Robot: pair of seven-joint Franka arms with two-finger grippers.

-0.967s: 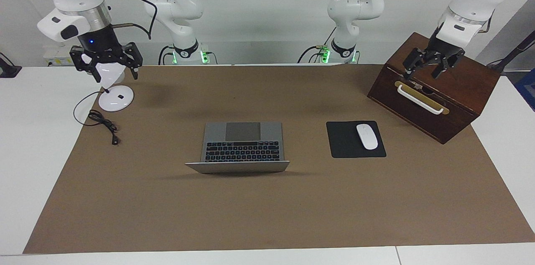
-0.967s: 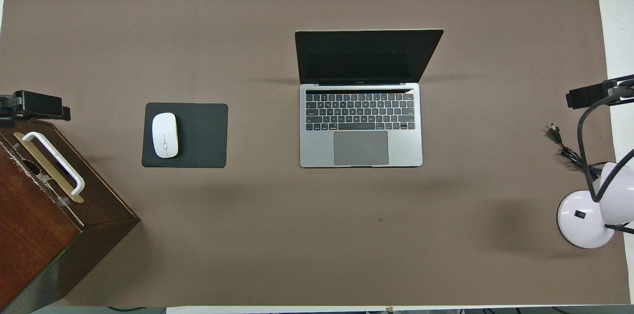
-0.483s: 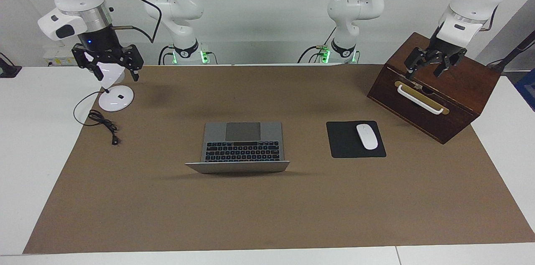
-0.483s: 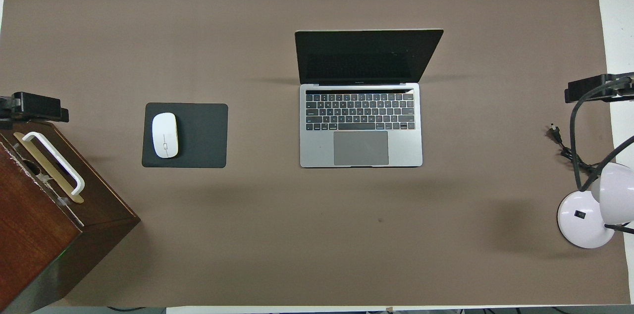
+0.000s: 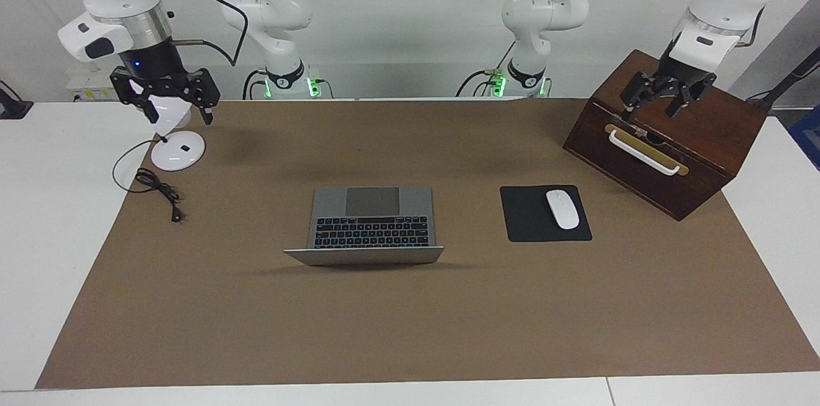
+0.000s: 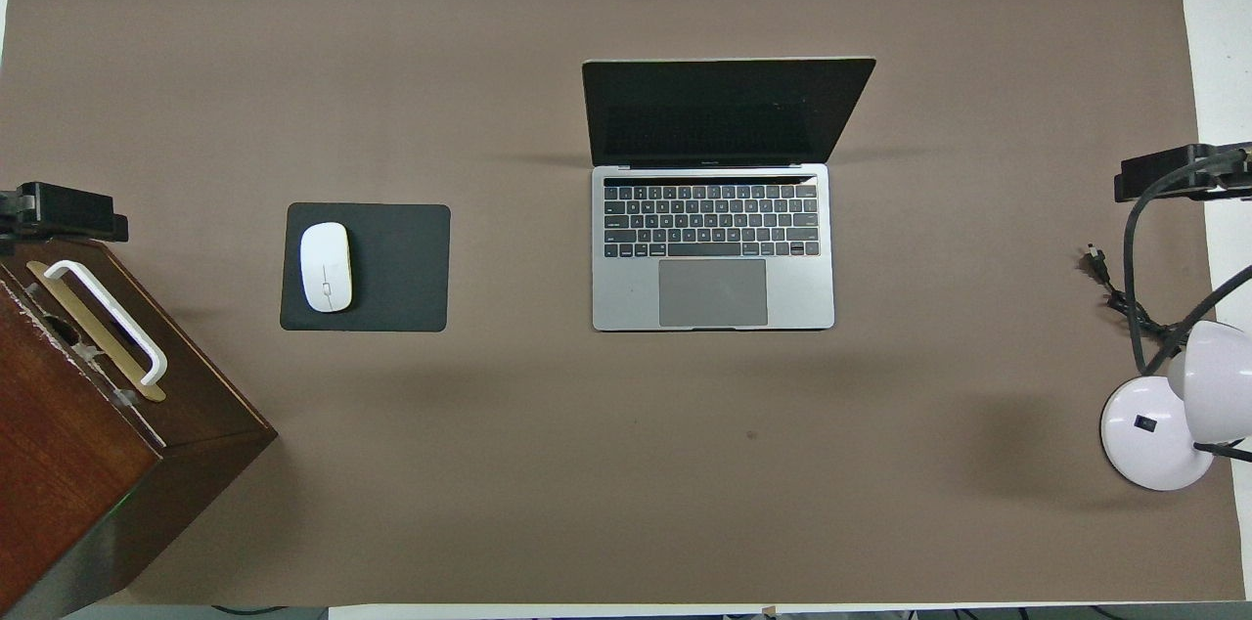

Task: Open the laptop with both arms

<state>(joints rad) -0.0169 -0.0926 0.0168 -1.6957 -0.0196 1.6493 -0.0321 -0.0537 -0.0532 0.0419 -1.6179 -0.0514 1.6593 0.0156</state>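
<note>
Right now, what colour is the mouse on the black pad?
White. The mouse shows best in the overhead view, lying on the black mouse pad.

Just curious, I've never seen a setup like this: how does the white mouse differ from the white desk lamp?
The mouse is a low, smooth oval lying flat; the desk lamp stands up from a round base, with a domed head.
The mouse rests on a black mouse pad; the lamp stands on the brown table cover.
No cord shows on the mouse; the lamp trails a black cable.
Both are white.
</note>
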